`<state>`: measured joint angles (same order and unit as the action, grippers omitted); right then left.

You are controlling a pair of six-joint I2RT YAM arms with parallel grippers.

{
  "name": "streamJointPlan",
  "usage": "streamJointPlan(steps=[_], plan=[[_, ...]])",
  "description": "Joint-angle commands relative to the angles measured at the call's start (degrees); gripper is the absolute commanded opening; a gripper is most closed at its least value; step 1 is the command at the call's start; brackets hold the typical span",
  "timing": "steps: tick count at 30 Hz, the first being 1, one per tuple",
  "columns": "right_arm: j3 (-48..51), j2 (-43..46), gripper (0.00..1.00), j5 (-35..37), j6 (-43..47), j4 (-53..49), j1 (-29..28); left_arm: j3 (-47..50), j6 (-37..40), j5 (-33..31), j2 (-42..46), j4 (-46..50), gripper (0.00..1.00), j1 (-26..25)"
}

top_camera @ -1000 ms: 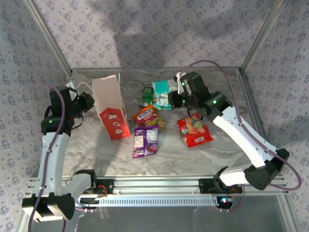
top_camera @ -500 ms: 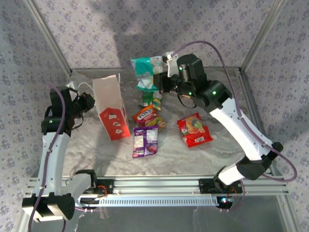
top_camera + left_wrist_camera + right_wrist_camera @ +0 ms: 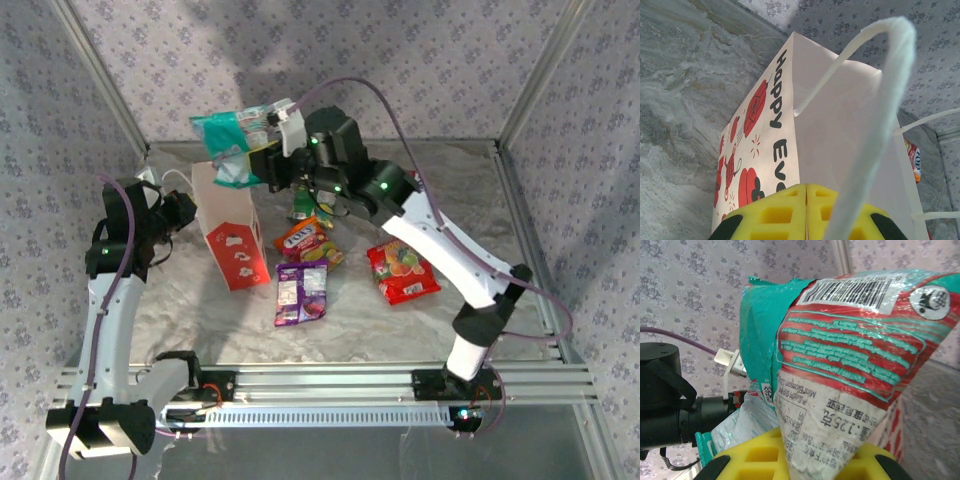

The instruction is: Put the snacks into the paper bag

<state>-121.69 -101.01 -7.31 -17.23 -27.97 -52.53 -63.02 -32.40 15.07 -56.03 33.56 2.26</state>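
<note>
Over bag (image 3: 228, 215): teal pkt (image 3: 228, 140), R gripper (image 3: 262, 158)

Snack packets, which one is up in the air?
The teal one, gripped by the right claw above the paper bag; the rest lie on the table.

A teal glossy snack packet (image 3: 228, 140) hangs above the upright white-and-red strawberry-print paper bag (image 3: 228, 228), with a green packet (image 3: 303, 207), orange packet (image 3: 305, 240), purple packet (image 3: 300, 292) and red packet (image 3: 403, 272) lying nearby.

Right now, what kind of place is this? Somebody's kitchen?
Probably a robot test bench, not a kitchen: a left arm and a right arm bolted to a metal rail, patterned cloth walls around the table, snack packets beside a paper bag.
</note>
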Motion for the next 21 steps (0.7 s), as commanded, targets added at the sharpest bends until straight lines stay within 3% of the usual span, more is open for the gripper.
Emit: streamJointPlan(steps=[1, 10, 21], plan=[[-5.7, -3.3, 0.13, -1.9, 0.0, 3.4, -0.4, 0.1, 0.9, 1.7, 0.3, -1.5, 0.07, 0.5], [-13.9, -12.6, 0.13, -5.8, -0.2, 2.1, -0.7, 0.6, 1.0, 3.3, 0.1, -1.7, 0.07, 1.7], [-23.4, -20.3, 0.14, -1.3, 3.9, -8.7, -1.5, 1.6, 0.5, 6.5, 0.3, -2.9, 0.07, 3.9]])
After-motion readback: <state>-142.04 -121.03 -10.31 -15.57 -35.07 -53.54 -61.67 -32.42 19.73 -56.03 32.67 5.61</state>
